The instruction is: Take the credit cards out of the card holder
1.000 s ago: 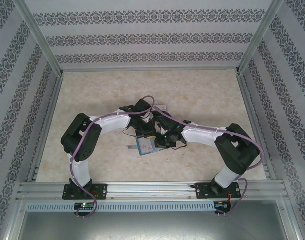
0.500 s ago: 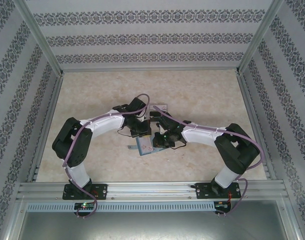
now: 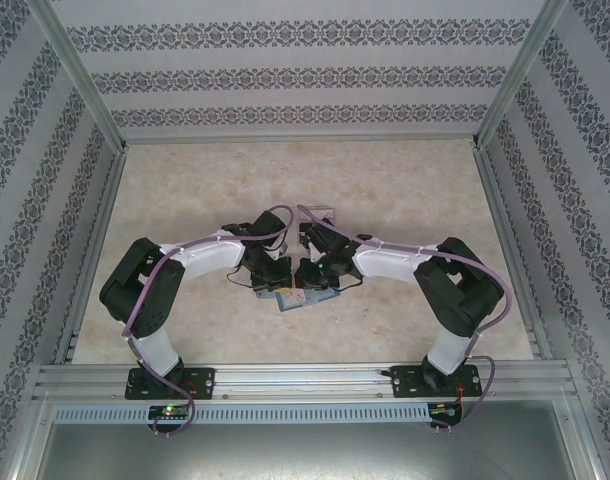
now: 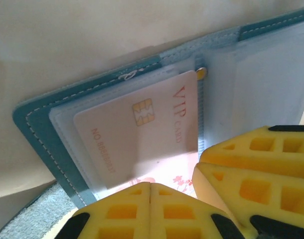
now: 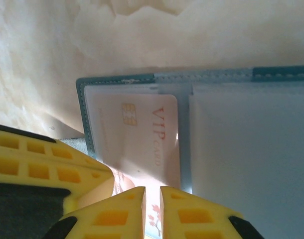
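Centrally, left arm [image 3: 205, 250] and right arm [image 3: 385, 265] bent inward over card holder [image 4: 32, 132]; left pincer [image 4: 151, 186] clenched, right pincer [image 5: 152, 191] slightly parted

The teal card holder [image 4: 36, 130] lies open, a pale VIP credit card [image 4: 142, 134] in its pocket.

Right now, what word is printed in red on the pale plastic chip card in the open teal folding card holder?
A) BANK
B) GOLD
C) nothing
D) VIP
D: the pale plastic chip card in the teal folding card holder reads VIP CARD in red beside its gold chip.
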`<state>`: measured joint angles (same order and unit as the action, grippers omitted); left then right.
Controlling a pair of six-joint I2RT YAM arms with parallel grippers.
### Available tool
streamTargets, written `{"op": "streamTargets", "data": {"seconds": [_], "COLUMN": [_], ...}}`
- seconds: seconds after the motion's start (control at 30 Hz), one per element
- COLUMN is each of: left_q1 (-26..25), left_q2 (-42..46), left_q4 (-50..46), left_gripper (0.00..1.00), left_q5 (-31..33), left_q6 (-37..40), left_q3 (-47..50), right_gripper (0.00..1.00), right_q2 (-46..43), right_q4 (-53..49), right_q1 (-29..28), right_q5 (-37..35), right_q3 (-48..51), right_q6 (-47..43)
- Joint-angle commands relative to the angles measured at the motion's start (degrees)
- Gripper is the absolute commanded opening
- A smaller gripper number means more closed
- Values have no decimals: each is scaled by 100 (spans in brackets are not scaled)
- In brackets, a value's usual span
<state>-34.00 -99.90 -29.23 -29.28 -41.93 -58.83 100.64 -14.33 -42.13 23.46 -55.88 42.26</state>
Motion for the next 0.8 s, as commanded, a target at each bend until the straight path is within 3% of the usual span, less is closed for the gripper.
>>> {"op": "streamTargets", "data": {"seconds": [0.0, 0.77], "left_q1": [49, 51], "left_q2": [14, -109], "left_q4": [-103, -326], "left_gripper": [4, 4], "left_q5": [129, 436], "left_q6": [183, 364], "left_q3": [79, 143], "right_gripper": [18, 31], "right_q2": [139, 211], "right_q4": [-125, -700], "right_q1": [25, 44], "right_q5": [-31, -443], "right_q3": [-225, -397], "right_q6": [20, -236]}}
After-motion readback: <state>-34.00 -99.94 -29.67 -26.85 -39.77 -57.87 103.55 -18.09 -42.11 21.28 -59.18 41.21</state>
